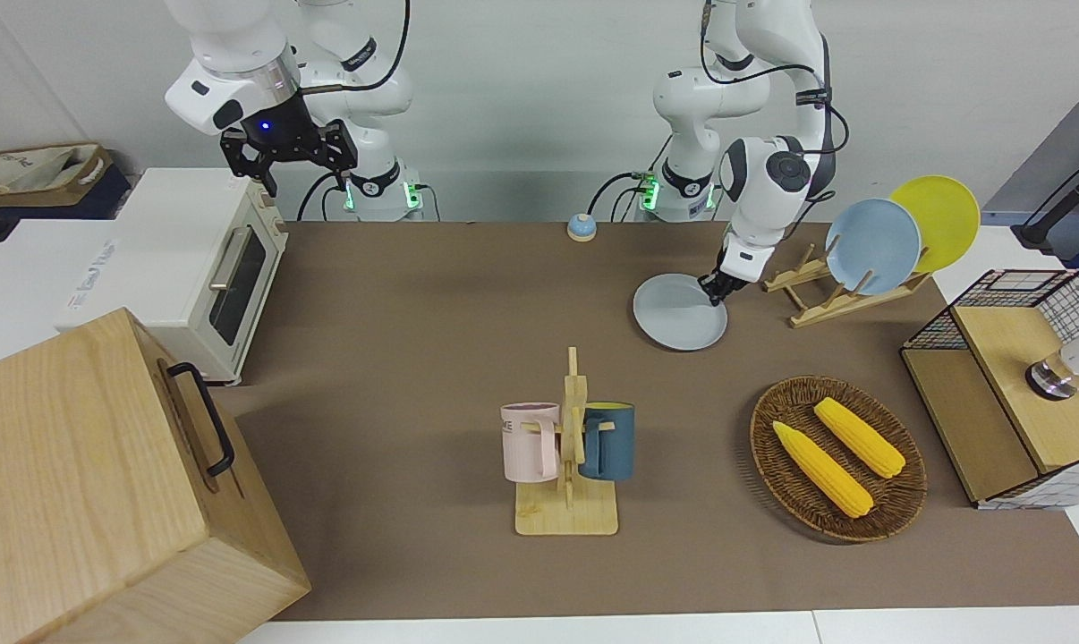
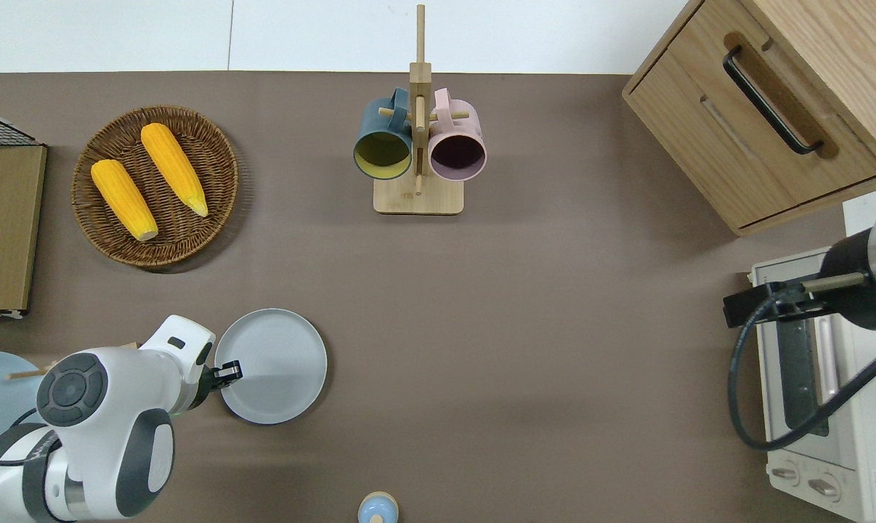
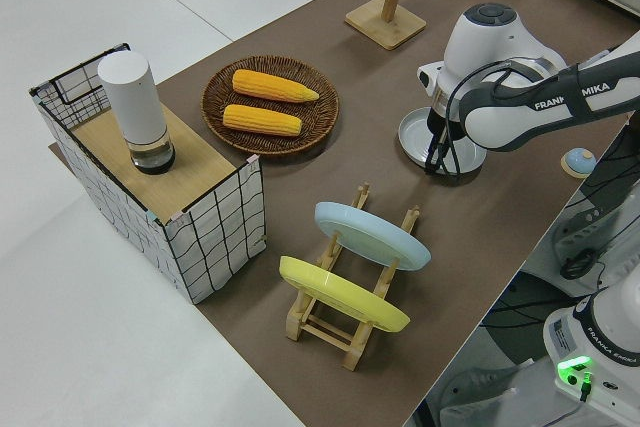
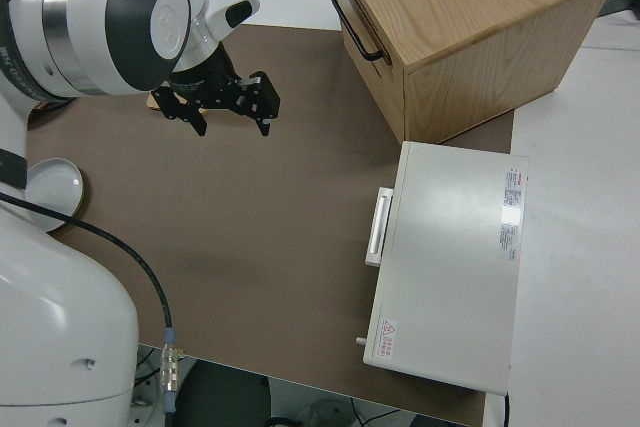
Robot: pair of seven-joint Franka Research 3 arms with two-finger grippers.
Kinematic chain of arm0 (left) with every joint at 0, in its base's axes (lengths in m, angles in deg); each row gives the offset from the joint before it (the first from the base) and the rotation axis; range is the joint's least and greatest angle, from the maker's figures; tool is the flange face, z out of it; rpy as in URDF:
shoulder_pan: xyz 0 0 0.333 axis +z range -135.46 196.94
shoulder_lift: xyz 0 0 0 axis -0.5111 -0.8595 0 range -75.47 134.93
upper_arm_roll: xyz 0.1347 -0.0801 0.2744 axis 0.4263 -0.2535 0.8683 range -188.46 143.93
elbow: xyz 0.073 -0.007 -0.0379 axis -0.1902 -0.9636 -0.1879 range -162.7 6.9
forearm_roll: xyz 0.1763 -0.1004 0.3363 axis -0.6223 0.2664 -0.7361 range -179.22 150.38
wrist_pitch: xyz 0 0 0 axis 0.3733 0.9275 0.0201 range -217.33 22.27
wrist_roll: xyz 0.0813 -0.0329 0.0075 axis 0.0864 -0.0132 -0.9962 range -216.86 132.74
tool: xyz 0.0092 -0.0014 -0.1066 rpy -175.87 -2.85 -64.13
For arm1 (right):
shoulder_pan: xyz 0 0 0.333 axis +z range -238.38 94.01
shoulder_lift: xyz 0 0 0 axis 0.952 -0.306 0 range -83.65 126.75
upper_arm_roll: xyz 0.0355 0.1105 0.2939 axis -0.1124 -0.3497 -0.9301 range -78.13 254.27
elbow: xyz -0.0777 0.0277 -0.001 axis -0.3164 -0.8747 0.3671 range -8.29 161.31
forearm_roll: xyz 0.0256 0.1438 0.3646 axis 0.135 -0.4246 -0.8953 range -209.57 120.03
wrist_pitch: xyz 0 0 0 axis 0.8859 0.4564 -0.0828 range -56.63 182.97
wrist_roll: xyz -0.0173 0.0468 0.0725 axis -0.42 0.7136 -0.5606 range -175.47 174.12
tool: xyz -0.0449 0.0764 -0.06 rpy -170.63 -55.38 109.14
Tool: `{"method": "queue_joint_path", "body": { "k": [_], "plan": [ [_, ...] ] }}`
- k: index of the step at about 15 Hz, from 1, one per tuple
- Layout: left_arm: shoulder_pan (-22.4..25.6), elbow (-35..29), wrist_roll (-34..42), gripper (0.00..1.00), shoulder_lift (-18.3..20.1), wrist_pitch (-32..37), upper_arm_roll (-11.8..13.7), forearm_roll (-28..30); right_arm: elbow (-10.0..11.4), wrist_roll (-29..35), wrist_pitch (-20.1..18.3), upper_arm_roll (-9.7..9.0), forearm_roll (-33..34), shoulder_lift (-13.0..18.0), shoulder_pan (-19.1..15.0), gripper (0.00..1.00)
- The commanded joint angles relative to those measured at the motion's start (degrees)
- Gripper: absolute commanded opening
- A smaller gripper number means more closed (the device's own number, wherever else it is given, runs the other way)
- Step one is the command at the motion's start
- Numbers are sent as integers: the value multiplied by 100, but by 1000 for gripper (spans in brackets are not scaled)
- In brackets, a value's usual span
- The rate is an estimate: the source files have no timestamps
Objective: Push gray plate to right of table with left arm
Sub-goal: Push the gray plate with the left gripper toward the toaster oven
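The gray plate (image 1: 680, 313) lies flat on the brown table (image 1: 414, 358), near the robots and toward the left arm's end; it also shows in the overhead view (image 2: 274, 363) and the left side view (image 3: 418, 133). My left gripper (image 1: 711, 288) is low at the table with its tip against the plate's rim on the side toward the left arm's end (image 2: 229, 373). Its fingers look shut and hold nothing. My right gripper (image 1: 307, 174) is parked and open (image 4: 233, 125).
A dish rack (image 1: 839, 291) with a light-blue plate (image 1: 872, 246) and a yellow plate (image 1: 938, 219) stands beside the left gripper. A corn basket (image 1: 837, 461), mug rack (image 1: 566, 465), small bell (image 1: 581, 227), toaster oven (image 1: 199, 268) and wooden cabinet (image 1: 101, 483) are also on or beside the table.
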Motion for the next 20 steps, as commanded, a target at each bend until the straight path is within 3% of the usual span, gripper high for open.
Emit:
{"method": "queue_joint_path", "body": {
  "k": [1, 10, 14, 20],
  "plan": [
    [-49, -61, -50, 0, -48, -114, 25, 58, -54, 66, -90, -93, -25, 14, -108, 983],
    [-285, 167, -592, 0, -319, -105, -63, 32, -54, 66, -90, -93, -25, 14, -107, 983],
    [-935, 579, -1672, 0, -750, -114, -81, 14, -54, 75, -90, -93, -25, 14, -107, 983],
    [-2481, 1537, -3773, 0, -1646, -158, -72, -38, -54, 75, -90, -93, -25, 14, -116, 983]
  ]
}}
